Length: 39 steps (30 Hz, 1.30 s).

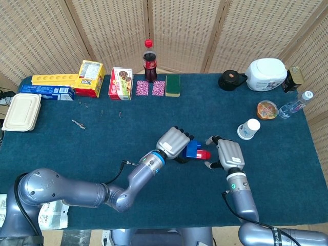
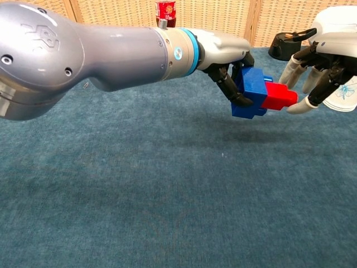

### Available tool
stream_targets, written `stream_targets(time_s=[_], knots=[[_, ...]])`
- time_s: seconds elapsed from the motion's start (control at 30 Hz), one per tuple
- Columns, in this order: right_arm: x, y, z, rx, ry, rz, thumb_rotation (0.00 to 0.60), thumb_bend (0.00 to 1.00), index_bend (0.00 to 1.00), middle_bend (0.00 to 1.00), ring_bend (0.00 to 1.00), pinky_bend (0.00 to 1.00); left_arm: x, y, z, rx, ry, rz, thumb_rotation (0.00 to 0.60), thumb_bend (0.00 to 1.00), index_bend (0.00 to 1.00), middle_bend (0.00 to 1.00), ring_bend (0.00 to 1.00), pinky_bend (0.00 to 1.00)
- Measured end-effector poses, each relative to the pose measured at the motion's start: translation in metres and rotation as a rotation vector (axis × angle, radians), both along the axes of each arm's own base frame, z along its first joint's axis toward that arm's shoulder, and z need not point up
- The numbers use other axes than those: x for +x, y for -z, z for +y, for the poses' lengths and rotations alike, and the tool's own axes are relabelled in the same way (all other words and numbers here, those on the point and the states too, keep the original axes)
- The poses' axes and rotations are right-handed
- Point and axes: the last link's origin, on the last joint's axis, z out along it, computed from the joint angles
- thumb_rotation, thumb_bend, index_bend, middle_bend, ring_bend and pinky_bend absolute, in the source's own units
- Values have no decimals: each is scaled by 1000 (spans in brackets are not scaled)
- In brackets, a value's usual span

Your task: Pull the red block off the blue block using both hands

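Note:
A blue block (image 1: 191, 148) (image 2: 253, 90) with a red block (image 1: 203, 154) (image 2: 278, 96) stuck on its right end hangs above the blue tablecloth. My left hand (image 1: 174, 142) (image 2: 225, 71) grips the blue block from the left, dark fingers wrapped over it. My right hand (image 1: 228, 154) (image 2: 322, 66) is just right of the red block, fingers spread around its free end. One pale fingertip (image 2: 296, 106) sits at the red block's lower corner, seemingly touching it. The right hand holds nothing.
A paper cup (image 1: 249, 128) stands behind the right hand. A snack bowl (image 1: 267, 109), water bottle (image 1: 294, 106), white appliance (image 1: 265, 74) and black lid (image 1: 231, 80) are at the back right. A cola bottle (image 1: 149, 60), boxes and a white lunchbox (image 1: 21, 111) line the back left.

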Motion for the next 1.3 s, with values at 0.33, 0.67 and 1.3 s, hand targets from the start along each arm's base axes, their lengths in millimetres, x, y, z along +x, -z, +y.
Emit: stream_targets(time_s=[0.33, 0.67, 1.3], knots=[[3, 7, -9, 21, 33, -31, 599, 274, 444, 358, 405, 298, 2, 4, -2, 15, 3, -5, 331, 391, 515, 412, 362, 369], [6, 6, -13, 22, 47, -61, 598, 305, 462, 366, 410, 304, 2, 9, -3, 27, 5, -5, 334, 390, 515, 412, 363, 369], [6, 2, -13, 16, 35, -127, 600, 344, 586, 447, 488, 320, 7, 12, -3, 29, 7, -6, 333, 391, 514, 412, 362, 369]])
